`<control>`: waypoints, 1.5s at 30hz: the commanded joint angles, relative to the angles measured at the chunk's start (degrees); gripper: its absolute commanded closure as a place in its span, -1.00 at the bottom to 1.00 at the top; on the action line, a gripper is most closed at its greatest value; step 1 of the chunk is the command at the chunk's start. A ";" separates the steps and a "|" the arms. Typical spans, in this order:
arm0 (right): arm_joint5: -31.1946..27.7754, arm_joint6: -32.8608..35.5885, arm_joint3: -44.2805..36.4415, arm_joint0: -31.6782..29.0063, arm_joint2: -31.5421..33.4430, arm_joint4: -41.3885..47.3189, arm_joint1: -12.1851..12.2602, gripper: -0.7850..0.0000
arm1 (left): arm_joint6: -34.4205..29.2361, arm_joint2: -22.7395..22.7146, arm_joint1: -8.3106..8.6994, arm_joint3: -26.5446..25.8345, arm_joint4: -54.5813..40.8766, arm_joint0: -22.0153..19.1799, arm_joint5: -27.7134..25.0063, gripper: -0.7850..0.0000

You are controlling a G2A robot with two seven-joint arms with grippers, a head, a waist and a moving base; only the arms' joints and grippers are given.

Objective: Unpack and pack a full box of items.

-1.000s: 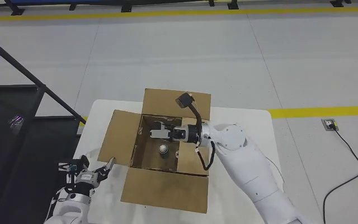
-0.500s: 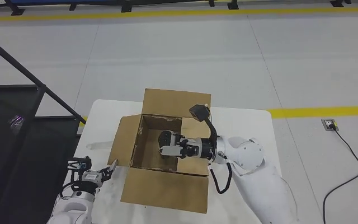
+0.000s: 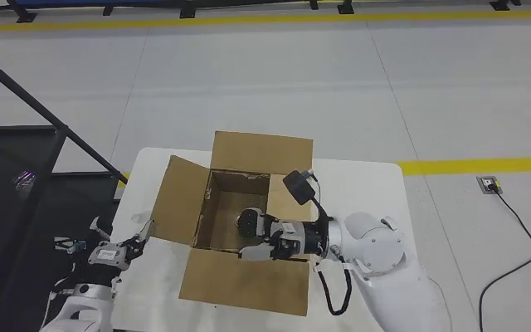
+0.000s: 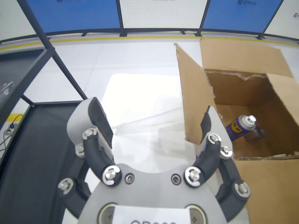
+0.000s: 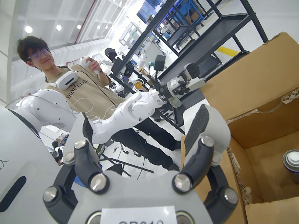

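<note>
Now, mid-unpacking, your right end effector [image 5: 144, 120] hangs open and empty over the box [image 3: 261, 151] mid-table, the left end effector [image 4: 150, 108] open too at the left edge of the table [image 3: 365, 178], so next you probably swing the left over to the spray can [image 4: 241, 127] on the box floor.

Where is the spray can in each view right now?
Top view: spray can inside the box, on its floor.
Left wrist view: can on the box floor, past the raised side flap.
Right wrist view: its white cap, deep inside the box.
Shared landmark: the open cardboard box around it.
</note>
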 commanded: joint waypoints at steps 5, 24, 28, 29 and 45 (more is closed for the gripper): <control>-1.66 2.14 -7.13 -4.99 4.01 0.26 1.57 -1.00 | -6.51 0.84 0.12 -8.32 -8.13 1.18 -7.11 -1.00; -10.80 1.99 -13.96 -23.93 23.91 11.39 7.43 -1.00 | -32.12 32.55 -2.26 14.46 -22.93 -30.01 -7.42 -1.00; -11.05 1.74 -13.39 -25.13 24.40 14.88 8.80 -1.00 | -35.37 34.43 -2.89 21.13 -30.24 -34.37 -7.63 -1.00; -10.95 1.85 -13.26 -25.09 24.55 15.53 9.21 -1.00 | -36.03 34.67 -3.01 22.65 -31.92 -35.29 -7.70 -1.00; -11.71 1.09 -9.55 -23.49 23.88 19.47 14.19 -1.00 | -42.81 41.48 -4.96 37.85 -47.58 -45.17 -14.10 -1.00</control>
